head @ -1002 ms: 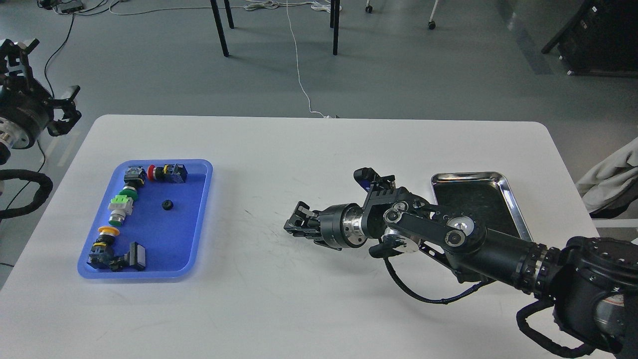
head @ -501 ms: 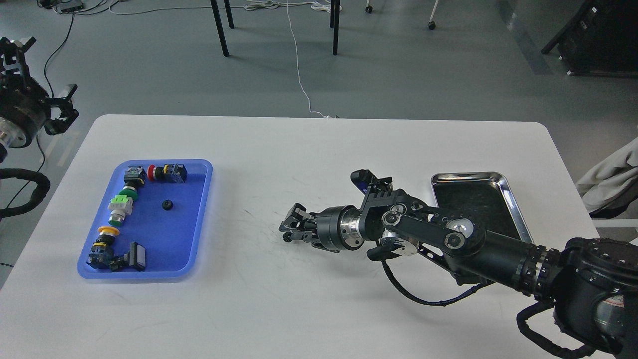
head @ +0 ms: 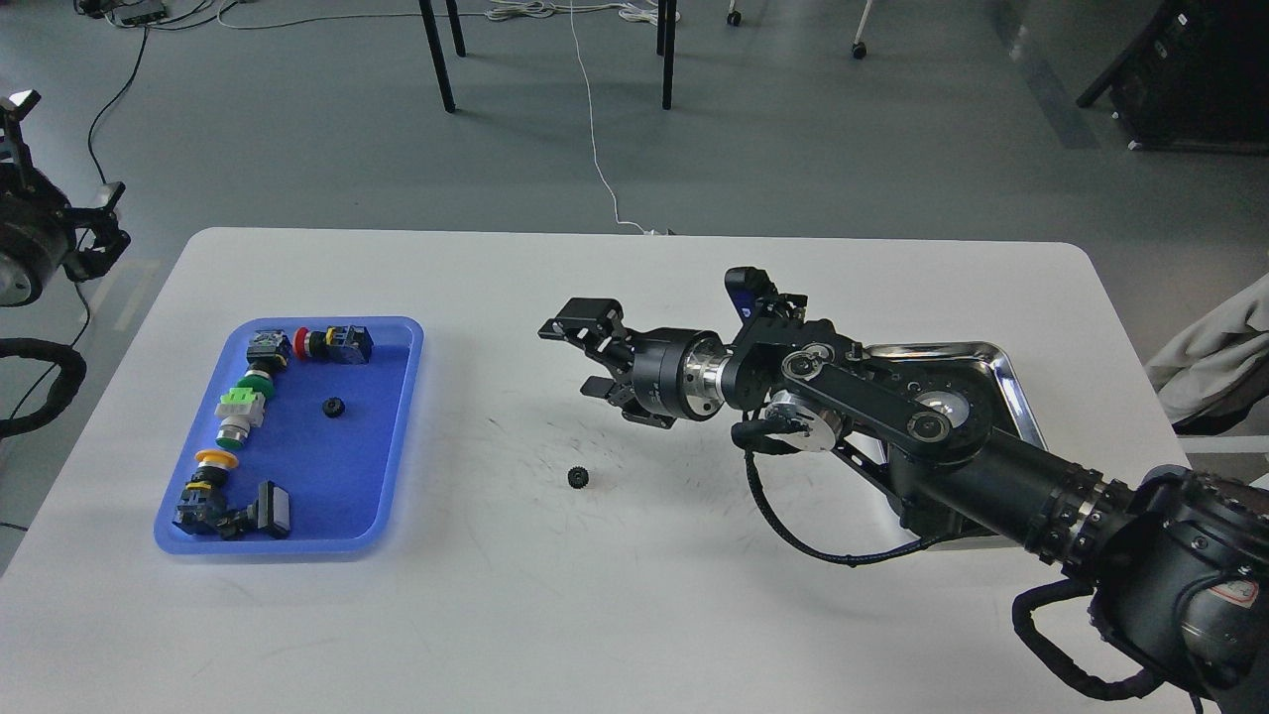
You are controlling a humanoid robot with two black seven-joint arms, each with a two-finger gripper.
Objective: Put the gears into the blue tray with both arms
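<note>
Where right arm (head: pixel 892 426) crosses, steel tray (head: pixel 1011 397) mostly hidden.

One head view only, set high and looking forward and down over the white desk (head: pixel 634 595). It takes in the desk top up to its far edge, with grey floor (head: pixel 793 149) and chair legs beyond.

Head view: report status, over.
Right gripper open, empty, above table. Left gripper off-table, state unclear. One small black toothed gear on white table, another in blue plastic tray. Path clear.
</note>
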